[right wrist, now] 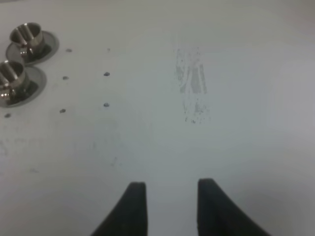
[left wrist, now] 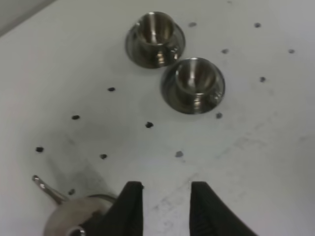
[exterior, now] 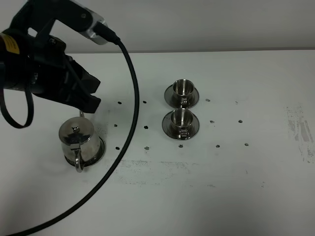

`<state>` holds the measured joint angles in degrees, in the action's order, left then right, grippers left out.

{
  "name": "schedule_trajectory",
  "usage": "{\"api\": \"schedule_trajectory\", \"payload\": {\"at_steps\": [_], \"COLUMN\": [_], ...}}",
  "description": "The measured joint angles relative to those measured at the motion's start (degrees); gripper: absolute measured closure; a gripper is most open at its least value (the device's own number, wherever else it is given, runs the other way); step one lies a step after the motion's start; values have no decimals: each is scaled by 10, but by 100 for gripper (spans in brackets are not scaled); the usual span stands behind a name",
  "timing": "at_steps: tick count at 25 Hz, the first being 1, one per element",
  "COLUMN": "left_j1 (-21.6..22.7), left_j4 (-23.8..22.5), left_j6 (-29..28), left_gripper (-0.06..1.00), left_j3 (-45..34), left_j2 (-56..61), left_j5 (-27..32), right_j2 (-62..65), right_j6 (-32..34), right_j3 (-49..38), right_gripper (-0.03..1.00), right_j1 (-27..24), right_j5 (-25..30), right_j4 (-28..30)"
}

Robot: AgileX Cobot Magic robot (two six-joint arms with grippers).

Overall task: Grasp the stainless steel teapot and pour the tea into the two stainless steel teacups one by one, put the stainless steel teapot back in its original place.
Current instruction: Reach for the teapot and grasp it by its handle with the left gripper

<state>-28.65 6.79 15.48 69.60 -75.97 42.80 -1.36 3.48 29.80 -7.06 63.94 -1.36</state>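
Observation:
The stainless steel teapot point(exterior: 77, 137) stands on the round steel tray point(exterior: 102, 147) at the left, handle toward the front and spout toward the back. Its lid point(left wrist: 78, 219) and spout point(left wrist: 47, 188) show in the left wrist view. My left gripper point(exterior: 93, 96) is open and empty, just behind and above the teapot, also seen in the left wrist view point(left wrist: 166, 196). The two teacups on saucers stand mid-table, the far one point(exterior: 182, 88) point(left wrist: 155, 29) and the near one point(exterior: 180, 118) point(left wrist: 194, 78). No tea shows in them. My right gripper point(right wrist: 167, 196) is open and empty over bare table.
A black cable point(exterior: 129, 98) loops from the left arm across the table between teapot and cups. Small dark dots point(exterior: 146, 127) mark the white tabletop. A scuffed patch point(exterior: 300, 128) point(right wrist: 192, 88) lies at the right. The cups also show at the right wrist view's edge point(right wrist: 24, 34).

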Motion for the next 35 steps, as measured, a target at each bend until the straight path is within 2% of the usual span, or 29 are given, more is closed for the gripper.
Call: {"api": "schedule_trajectory", "payload": {"at_steps": [3,6,9,13,17,24,27,31,35], "left_j1": [-12,-18,-49,-77,-80,-80,-80,-80,-77], "left_j4": [-27,-41,-50,-57,-78,-87,-113,-149,-164], "left_j6": [-51,-71,-80,-101,-127,-155,-197,-250,-267], "left_gripper": [70,70,70,70,70,70,70,70,70], "left_j3": [0,-3,-28,-82,-148,-273,-313,-333,-333], "left_j2": [0,0,4,4,6,6,4,-15,-49], "left_j5": [55,131,131,56,-34,-187,-257,-297,-306], "right_j2": [0,0,0,0,0,0,0,0,0], "right_j6": [0,0,0,0,1,1,0,0,0], "right_j3": [0,0,0,0,0,0,0,0,0], "right_gripper": [69,69,69,69,69,69,69,69,69], "right_j1": [0,0,0,0,0,0,0,0,0], "right_j5": [0,0,0,0,0,0,0,0,0], "right_j4": [0,0,0,0,0,0,0,0,0]}}
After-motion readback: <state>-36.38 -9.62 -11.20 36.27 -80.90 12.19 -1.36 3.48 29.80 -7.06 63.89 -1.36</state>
